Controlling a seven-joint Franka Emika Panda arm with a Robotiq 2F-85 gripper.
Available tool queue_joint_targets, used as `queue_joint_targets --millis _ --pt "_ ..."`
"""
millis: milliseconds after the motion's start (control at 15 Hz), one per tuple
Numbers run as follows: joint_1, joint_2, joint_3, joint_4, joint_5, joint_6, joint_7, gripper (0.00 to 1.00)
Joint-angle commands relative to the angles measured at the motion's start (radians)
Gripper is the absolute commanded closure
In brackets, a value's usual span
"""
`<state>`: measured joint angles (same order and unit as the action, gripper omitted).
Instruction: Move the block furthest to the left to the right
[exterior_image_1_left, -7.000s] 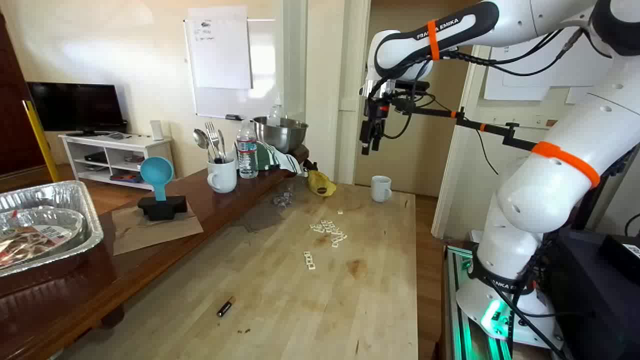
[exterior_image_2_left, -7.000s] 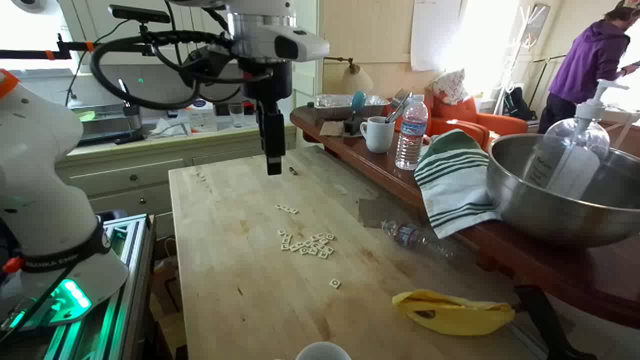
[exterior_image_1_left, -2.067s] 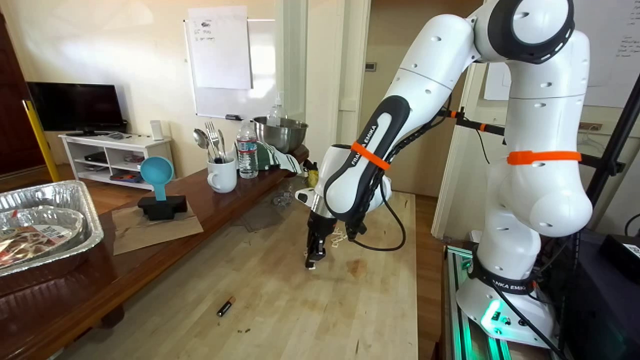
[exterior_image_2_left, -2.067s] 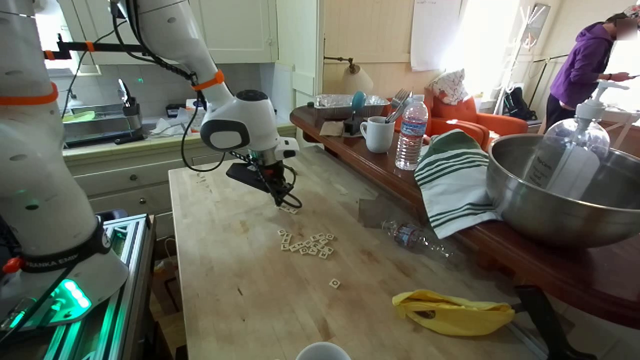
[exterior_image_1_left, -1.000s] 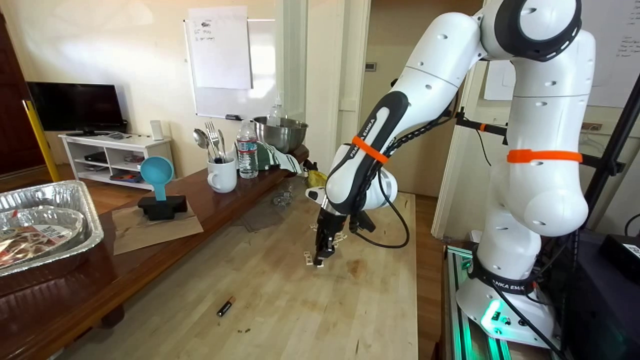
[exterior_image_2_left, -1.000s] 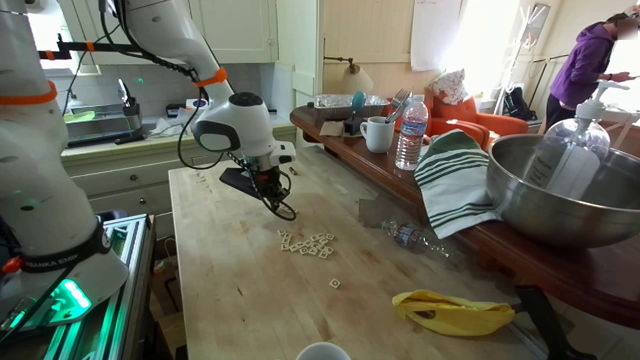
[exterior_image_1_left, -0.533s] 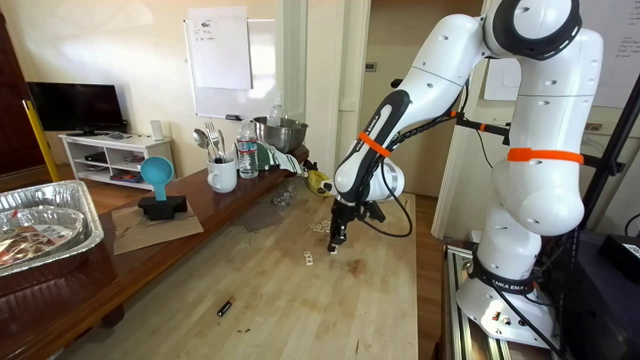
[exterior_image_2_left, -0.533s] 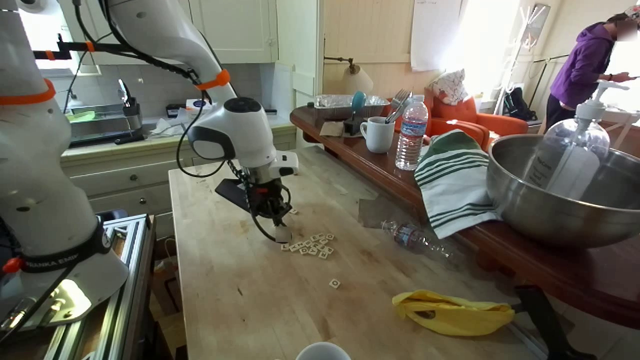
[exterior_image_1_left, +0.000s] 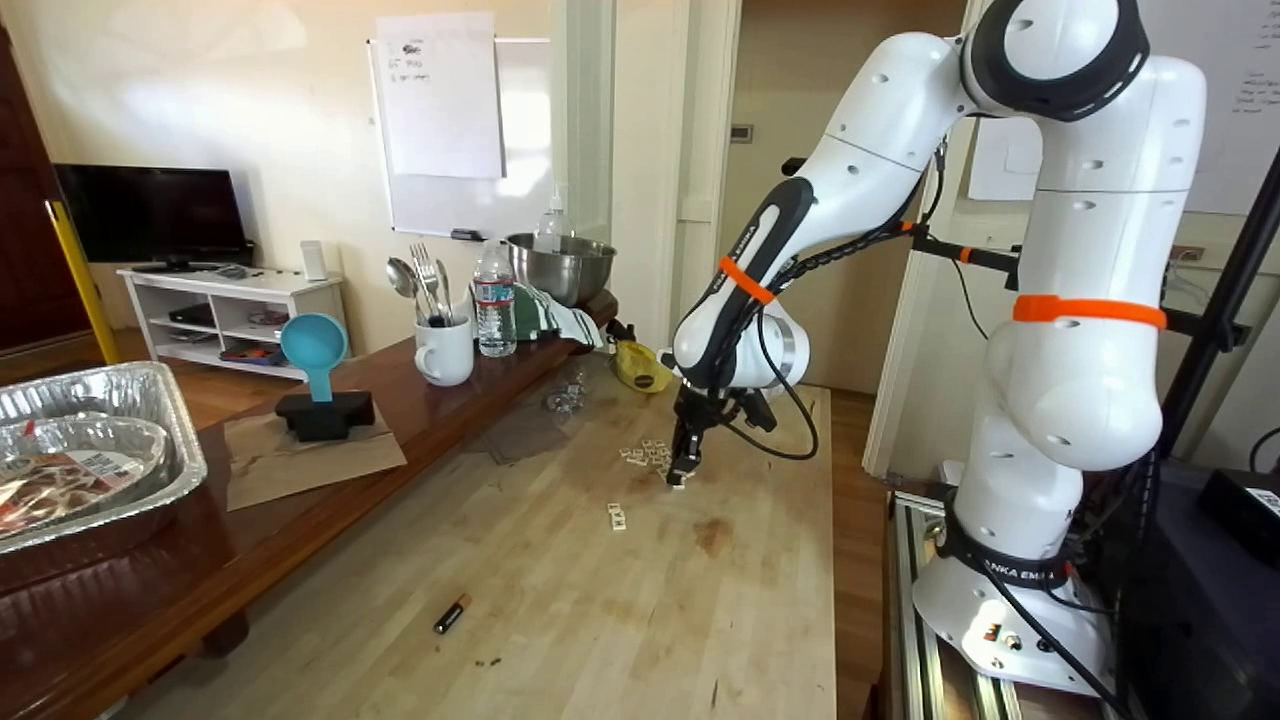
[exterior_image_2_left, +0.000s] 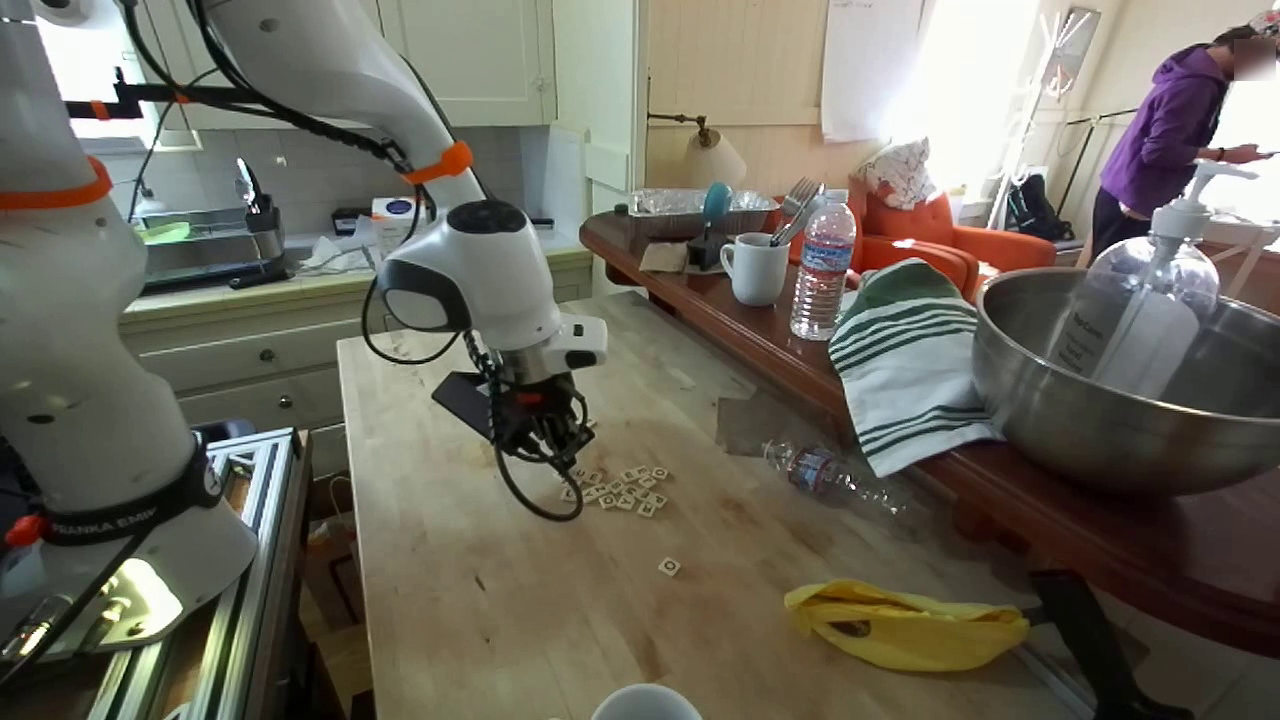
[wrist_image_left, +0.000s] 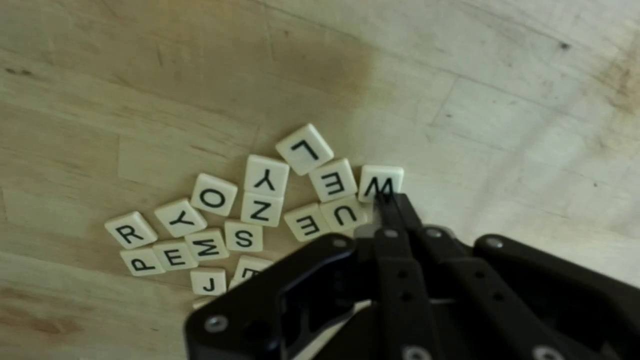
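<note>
End effector, pressed together, is apparently bearing on the W block, now sitting just beside the letter cluster on the desk and well apart from the newly shortened row of letters, suggesting the rightward move is nearing completion.

The exterior views look along the table from its 2 ends, tilted slightly down, facing roughly opposite ways. In an exterior view the tray is near at 9 o'clock, the arm at 3, the board far at 11. In an exterior view the bowl is near at 3, the arm at 9, the tray far at 1. The wrist view looks down close on the tiles, the gripper jutting in from 5 o'clock. All 3 views share the tiles.
</note>
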<state>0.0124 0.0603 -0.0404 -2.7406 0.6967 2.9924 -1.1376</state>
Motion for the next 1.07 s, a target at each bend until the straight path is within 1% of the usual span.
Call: queue_joint_targets --millis 0,267,333,400,533,600,933,1000 --pt "0.023 -0.064 0.014 -0.021 -0.016 -0.014 0.002 1.00" --pt "0.042 -0.094 0.044 -0.017 -0.015 -0.021 0.000 1.00" --pt "0.047 -0.102 0.054 -0.017 -0.008 -0.026 -0.002 0.90" --pt "0.052 -0.103 0.061 -0.013 -0.009 -0.031 0.001 0.73" --pt "0.062 -0.100 0.075 -0.005 -0.009 -0.036 0.005 0.60" --pt "0.066 -0.097 0.082 -0.002 -0.010 -0.036 0.005 0.51" --pt "0.077 -0.068 0.105 0.016 -0.027 -0.032 0.018 0.16" --pt "0.079 -0.064 0.108 0.020 -0.030 -0.030 0.022 0.07"
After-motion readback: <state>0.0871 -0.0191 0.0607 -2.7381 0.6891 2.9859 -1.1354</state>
